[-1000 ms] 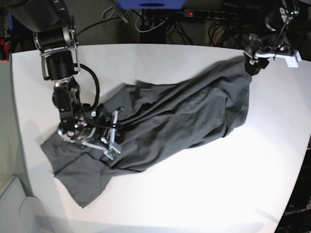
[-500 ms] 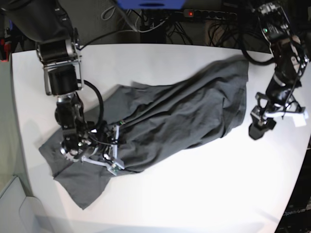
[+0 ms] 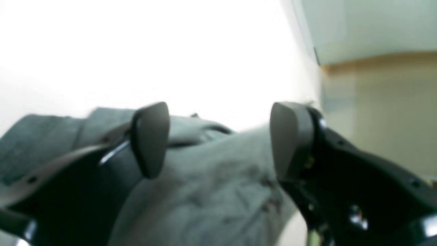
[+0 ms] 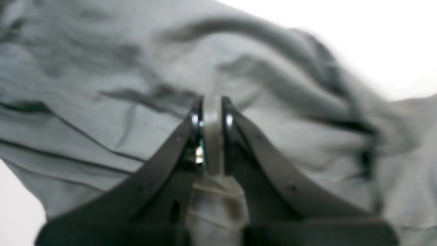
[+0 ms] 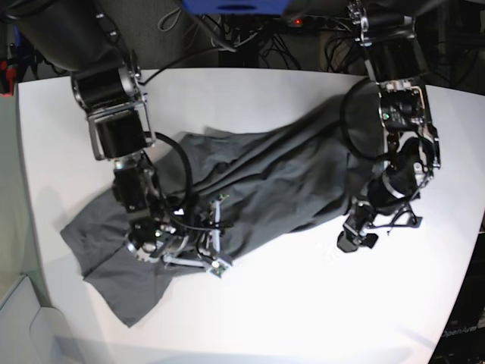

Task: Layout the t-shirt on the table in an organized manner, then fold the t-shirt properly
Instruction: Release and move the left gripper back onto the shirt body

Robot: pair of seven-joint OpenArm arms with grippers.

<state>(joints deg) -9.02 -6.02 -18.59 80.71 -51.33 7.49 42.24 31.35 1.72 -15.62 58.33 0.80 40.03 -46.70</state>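
The dark grey t-shirt (image 5: 288,182) lies crumpled in a long diagonal band across the white table (image 5: 303,311). In the base view my right gripper (image 5: 215,264) lies low on the shirt's near edge at the left. The right wrist view shows its jaws shut, with no cloth between them. My left gripper (image 5: 353,240) hovers at the shirt's lower right edge. It is open in the left wrist view, where its fingers (image 3: 152,136) straddle wrinkled cloth of the t-shirt (image 3: 211,191) without closing on it.
Cables (image 5: 250,38) and dark equipment crowd the space behind the table's far edge. The table's right edge (image 5: 474,250) runs close to the left arm. Bare tabletop (image 3: 170,51) lies beyond the cloth in the left wrist view.
The left arm swung from the shirt's far right corner down to its lower right edge. The right gripper slid forward and rightward along the shirt's near edge, staying shut.
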